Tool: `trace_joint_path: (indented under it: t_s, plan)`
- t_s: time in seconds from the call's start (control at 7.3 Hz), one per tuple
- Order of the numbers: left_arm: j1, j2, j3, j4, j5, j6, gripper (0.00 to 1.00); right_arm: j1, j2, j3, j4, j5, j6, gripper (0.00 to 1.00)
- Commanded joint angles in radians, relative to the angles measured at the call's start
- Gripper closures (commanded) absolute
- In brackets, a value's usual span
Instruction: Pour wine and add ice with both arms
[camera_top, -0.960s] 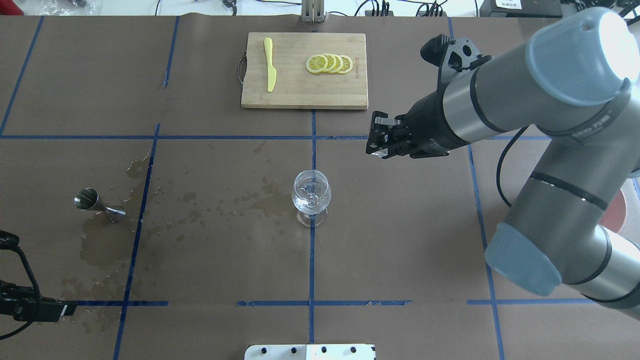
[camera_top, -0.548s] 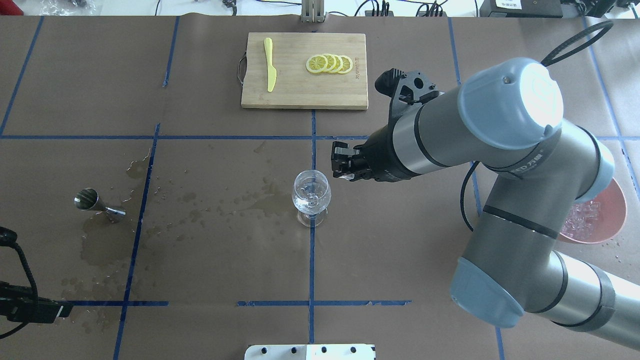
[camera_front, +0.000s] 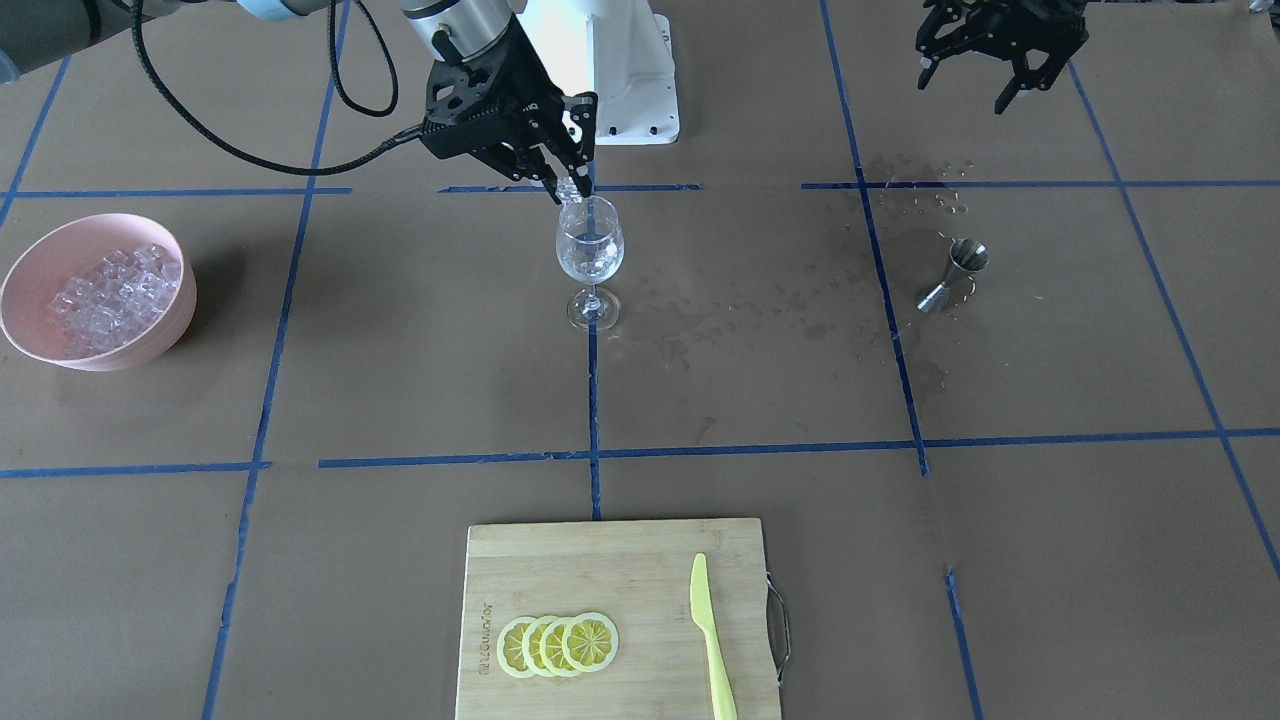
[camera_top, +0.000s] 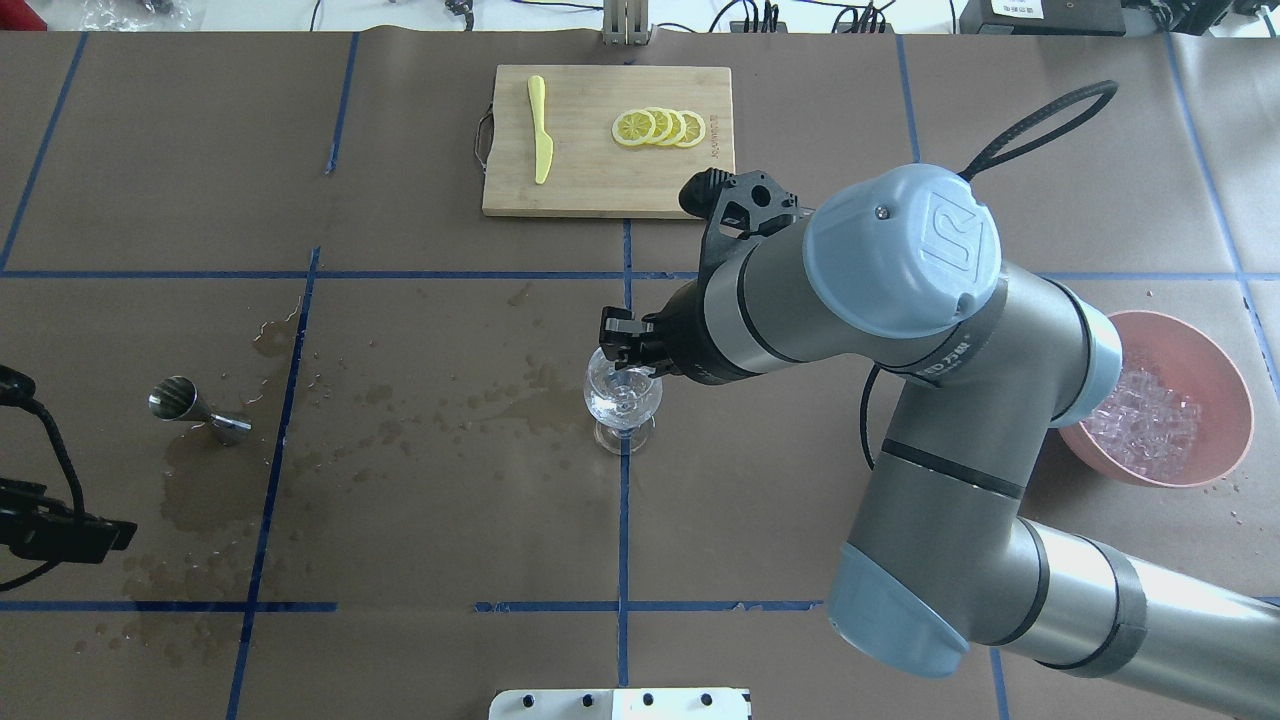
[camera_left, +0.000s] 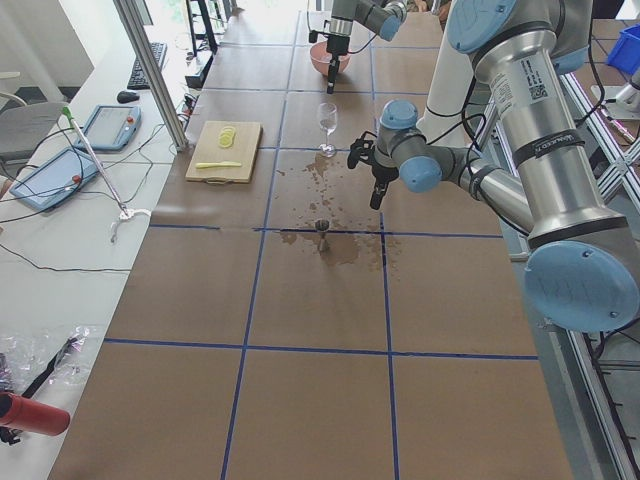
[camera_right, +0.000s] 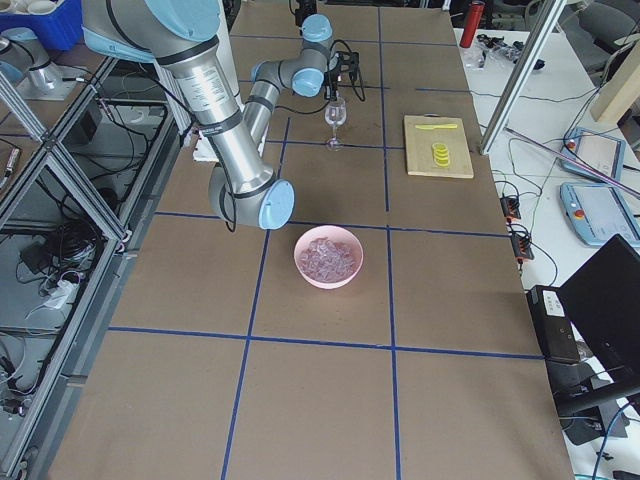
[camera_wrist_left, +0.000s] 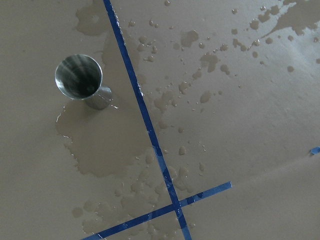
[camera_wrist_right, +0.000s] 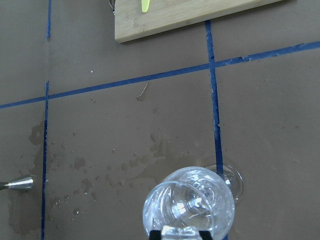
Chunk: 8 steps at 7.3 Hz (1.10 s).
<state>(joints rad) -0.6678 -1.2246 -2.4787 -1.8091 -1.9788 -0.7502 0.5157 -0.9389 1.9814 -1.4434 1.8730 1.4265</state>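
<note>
Right end effector: closed on one ice cube, poised directly over the mouth of the wine glass. The cube is above the rim and not inside the bowl of the glass.

Wine glass: upright on the counter, on the centre blue tape line. Clear wine fills about half of its bowl.

Ice: the heap of clear cubes is in the pink bowl, well apart from the glass on the robot's right side.

Left end effector: fingers spread, holding nothing, raised near the robot's edge of the counter and well apart from the glass.

Metal measuring cup: on the counter at the robot's left, amid wet patches.

Cutting board: far side from the robot. It carries four overlapping lemon slices and a yellow knife.
</note>
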Motion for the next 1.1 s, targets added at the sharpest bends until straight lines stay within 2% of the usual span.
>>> trace_joint_path:
  t_s: [0.0,0.14,0.27,0.41,0.55,0.69,0.82,0.96]
  plan:
    - [-0.145,-0.058,-0.006,0.094,0.000,0.158,0.00,-0.006,0.028,-0.033,0.003,-0.005,0.000,1.00]
    - [-0.163,-0.061,-0.014,0.141,0.000,0.196,0.00,-0.005,0.028,-0.035,0.003,-0.005,0.000,0.88]
    - [-0.194,-0.102,-0.019,0.211,0.000,0.250,0.00,-0.006,0.029,-0.041,0.003,-0.006,0.000,0.41]
    - [-0.267,-0.184,-0.013,0.306,0.000,0.331,0.00,-0.005,0.031,-0.041,0.003,-0.006,0.000,0.08]
    - [-0.326,-0.272,-0.003,0.417,0.003,0.413,0.00,-0.005,0.031,-0.039,0.003,-0.006,0.002,0.00]
    - [-0.387,-0.367,0.023,0.521,0.005,0.496,0.00,-0.003,0.032,-0.036,0.005,-0.006,0.002,0.00]
    - [-0.468,-0.477,0.100,0.592,0.005,0.616,0.00,0.010,0.032,-0.029,0.003,-0.005,0.000,0.00]
    - [-0.534,-0.556,0.195,0.603,0.005,0.703,0.00,0.036,0.023,-0.006,-0.005,0.003,-0.003,0.00]
